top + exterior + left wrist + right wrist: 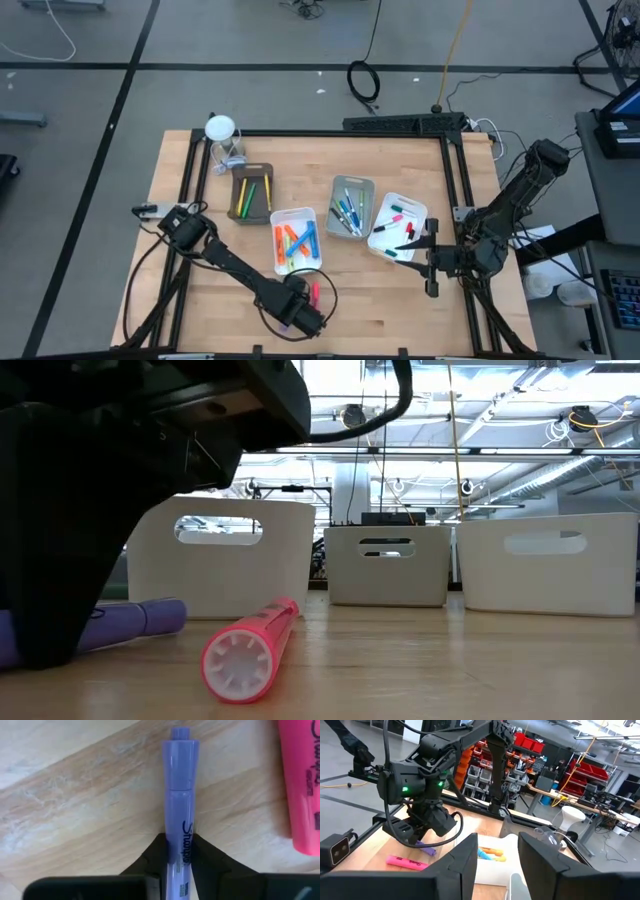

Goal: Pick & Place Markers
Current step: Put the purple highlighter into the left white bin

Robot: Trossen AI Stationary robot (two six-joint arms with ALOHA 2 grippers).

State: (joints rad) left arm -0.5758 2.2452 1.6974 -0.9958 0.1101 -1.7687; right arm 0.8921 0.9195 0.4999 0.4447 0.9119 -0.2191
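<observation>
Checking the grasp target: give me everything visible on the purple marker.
The slim purple plastic marker carries black script lettering on its barrel and has a stepped cap end pointing away from the wrist. It lies flat on the light wooden table, the left gripper shut on its barrel, jaws on both sides. A pink highlighter lies beside it, apart.

Bright, even light from ceiling strips (pixel 520 420) overhead; shadows on the bench (pixel 200 290) are soft. Up close the pink marker (pixel 248 650) looks blurred, far bins sharper.

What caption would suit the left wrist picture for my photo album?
Left end effector closed around a purple marker lying on the wooden table, a pink marker beside it.
</observation>
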